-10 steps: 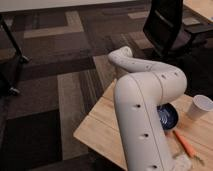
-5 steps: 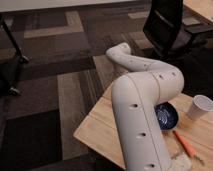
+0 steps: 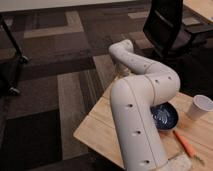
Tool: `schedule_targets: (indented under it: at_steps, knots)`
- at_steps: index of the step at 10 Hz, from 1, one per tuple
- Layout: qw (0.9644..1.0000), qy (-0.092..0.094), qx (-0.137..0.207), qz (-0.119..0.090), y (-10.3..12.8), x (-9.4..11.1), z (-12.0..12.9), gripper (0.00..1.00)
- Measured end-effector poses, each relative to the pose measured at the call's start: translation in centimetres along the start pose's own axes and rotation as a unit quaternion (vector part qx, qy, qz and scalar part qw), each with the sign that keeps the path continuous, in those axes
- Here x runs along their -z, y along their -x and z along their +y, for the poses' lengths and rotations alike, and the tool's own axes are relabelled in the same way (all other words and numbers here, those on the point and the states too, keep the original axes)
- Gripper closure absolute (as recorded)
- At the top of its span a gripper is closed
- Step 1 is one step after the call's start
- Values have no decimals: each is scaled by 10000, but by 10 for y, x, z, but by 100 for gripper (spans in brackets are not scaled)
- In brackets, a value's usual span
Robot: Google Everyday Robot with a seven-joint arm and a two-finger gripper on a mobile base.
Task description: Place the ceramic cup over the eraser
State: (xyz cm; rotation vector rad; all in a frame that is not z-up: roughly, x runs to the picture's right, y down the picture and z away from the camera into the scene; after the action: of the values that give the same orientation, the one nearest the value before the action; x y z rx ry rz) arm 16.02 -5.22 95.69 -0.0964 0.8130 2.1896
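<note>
A white ceramic cup (image 3: 201, 106) stands upright on the wooden table (image 3: 100, 131) at the right edge of the view. The eraser is hidden or out of view. My white arm (image 3: 137, 107) rises from the bottom, bends over the table and folds back toward the table's far corner. The gripper is out of sight behind the arm's far link (image 3: 121, 52); it is shut, and I cannot see whether it holds anything. The cup stands apart from the arm, untouched.
A dark blue bowl (image 3: 166, 116) sits partly behind the arm, left of the cup. A thin orange stick (image 3: 184, 142) lies near the table's front. A black office chair (image 3: 167, 27) stands behind the table, and a black frame (image 3: 11, 65) is on the carpet at left.
The arm's far link has shifted slightly left and away from the table. The cup, bowl and orange stick have not moved.
</note>
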Motion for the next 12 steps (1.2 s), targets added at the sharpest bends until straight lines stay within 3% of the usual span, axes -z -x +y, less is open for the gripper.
schedule_targets:
  at_steps: [1, 5, 6, 8, 9, 10, 11, 12]
  knots:
    - [9999, -46, -109, 6, 5, -3, -8, 100]
    - [9961, -412, -779, 39, 23, -26, -82, 100]
    - [9959, -468, -773, 5, 19, -28, -97, 100]
    - [9973, -561, -478, -28, -6, -28, -108, 100]
    - [9980, -619, 98, -36, -43, -24, -96, 100]
    - [9970, -600, 489, -16, -68, -22, -86, 100]
    - [9932, -552, 1022, 32, -102, -17, -67, 100]
    - [9913, -489, 1225, 29, -114, -13, -57, 100]
